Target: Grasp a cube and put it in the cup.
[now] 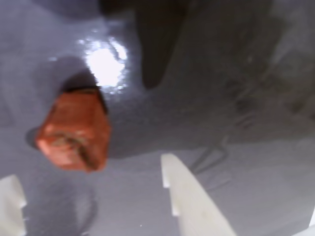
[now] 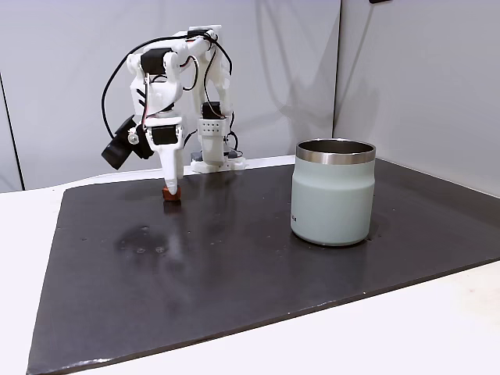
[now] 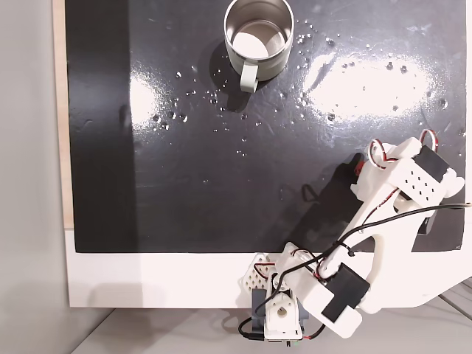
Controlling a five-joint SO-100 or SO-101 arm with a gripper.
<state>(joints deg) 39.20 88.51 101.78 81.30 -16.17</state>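
The white two-finger jaws (image 1: 93,196) are standing open in the wrist view, one pale fingertip (image 1: 197,201) showing right of centre and the other at the lower left edge. A tiny reddish-brown matte cube (image 1: 74,132) is lying just ahead of the gap, toward the left finger, resting on the dark glossy surface (image 1: 221,98) and not yet held. In a fixed view the jaws (image 2: 170,186) are pointing straight down with the tips at the cube (image 2: 170,193), near the mat's back edge. The squat pale mint-green cylindrical cup with a shiny steel rim (image 2: 333,192) is standing upright well apart, to the right in that view. Closing probably needs a small advance so the cube is sitting between both fingers.
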